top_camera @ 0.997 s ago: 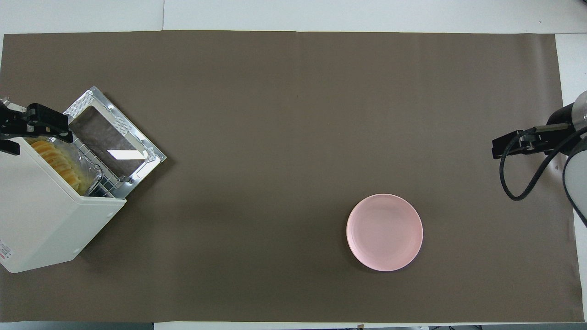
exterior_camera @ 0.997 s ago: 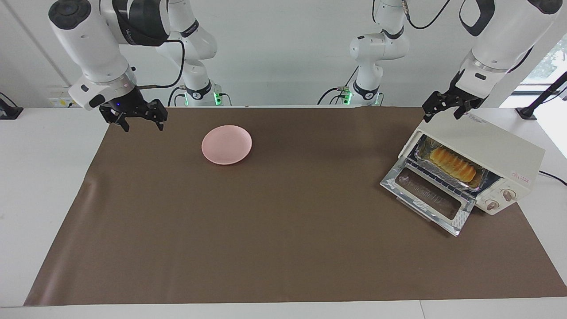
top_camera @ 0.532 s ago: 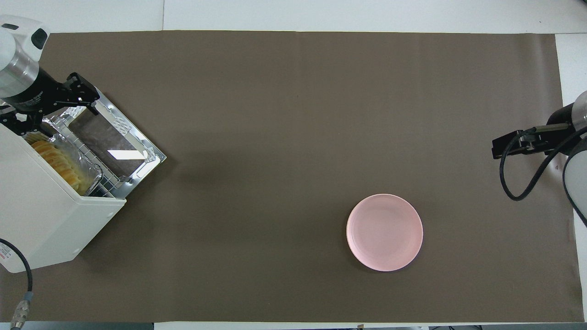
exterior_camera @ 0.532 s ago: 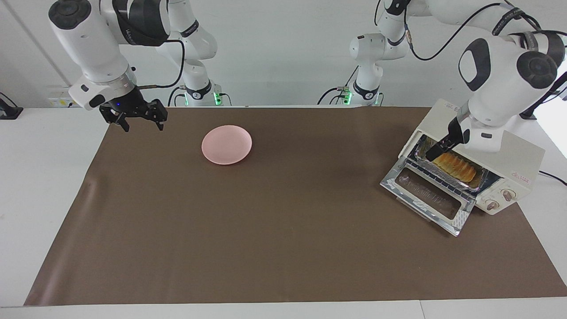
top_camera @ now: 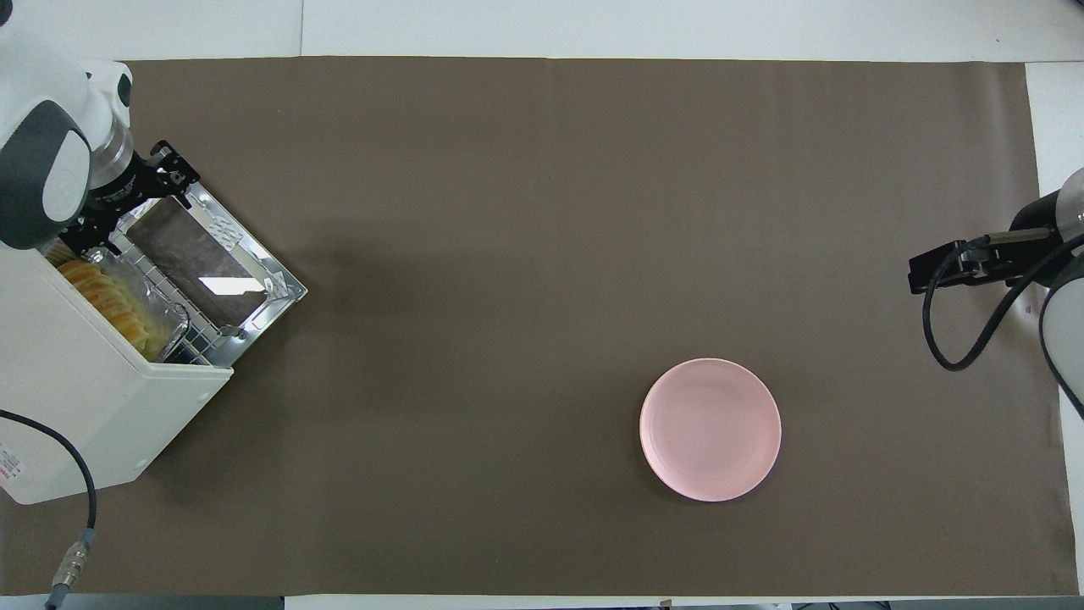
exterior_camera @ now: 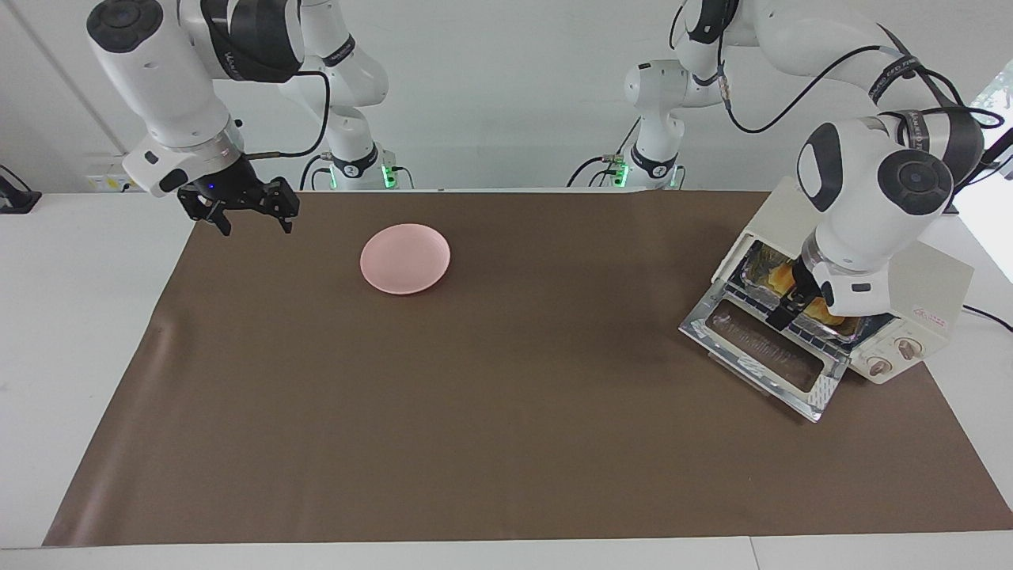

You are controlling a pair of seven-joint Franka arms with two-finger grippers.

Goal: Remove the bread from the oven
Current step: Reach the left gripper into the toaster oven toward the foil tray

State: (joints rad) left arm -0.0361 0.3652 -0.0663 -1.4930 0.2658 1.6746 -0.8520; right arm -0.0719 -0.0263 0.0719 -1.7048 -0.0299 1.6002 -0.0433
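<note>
I see the oven (exterior_camera: 870,293) at the left arm's end of the table, on the brown mat (exterior_camera: 506,396). Its door (exterior_camera: 764,348) is folded down flat in front of it. The bread (top_camera: 106,296) lies inside the oven in a foil tray (top_camera: 157,318) on the wire rack (top_camera: 199,335).

Left gripper (exterior_camera: 783,313): I see it low over the open door, at the mouth of the oven, just in front of the bread. The wrist hides most of the loaf in the facing view. The fingers are apart, but I cannot tell whether they touch the bread.

Right gripper (exterior_camera: 249,218): I see it waiting over the mat's edge at the right arm's end of the table, fingers apart, holding nothing.

A pink plate (exterior_camera: 405,258) sits on the mat between the two arms, toward the right arm's end, well apart from the oven.
</note>
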